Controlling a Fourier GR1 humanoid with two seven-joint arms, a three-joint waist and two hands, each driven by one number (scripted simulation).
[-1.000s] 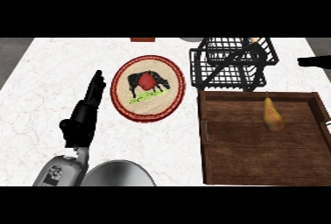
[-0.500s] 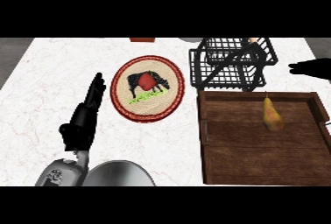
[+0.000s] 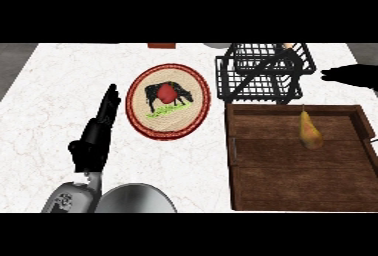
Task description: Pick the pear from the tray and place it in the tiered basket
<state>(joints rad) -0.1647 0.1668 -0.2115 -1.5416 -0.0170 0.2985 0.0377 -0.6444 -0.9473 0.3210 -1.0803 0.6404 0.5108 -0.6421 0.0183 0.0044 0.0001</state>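
A yellow-brown pear [image 3: 310, 131] lies in the far part of the dark wooden tray [image 3: 258, 170] at the right. Behind the tray stands the black wire tiered basket [image 3: 260, 72]. My right hand [image 3: 353, 75] shows at the right edge, level with the basket and above the tray's far right corner; its fingers point left and hold nothing, well apart from the pear. My left hand [image 3: 96, 132] rests open on the counter at the left, fingers straight and pointing away.
A round woven plate [image 3: 142, 116] with a cow picture carries a red fruit [image 3: 168, 93] between the left hand and the basket. A grey metal bowl [image 3: 136, 199] sits at the lower edge. A brown object [image 3: 162, 45] lies at the far edge.
My right hand has moved further in from the right edge, toward the left and slightly down. The pear, tray and left hand have not moved.
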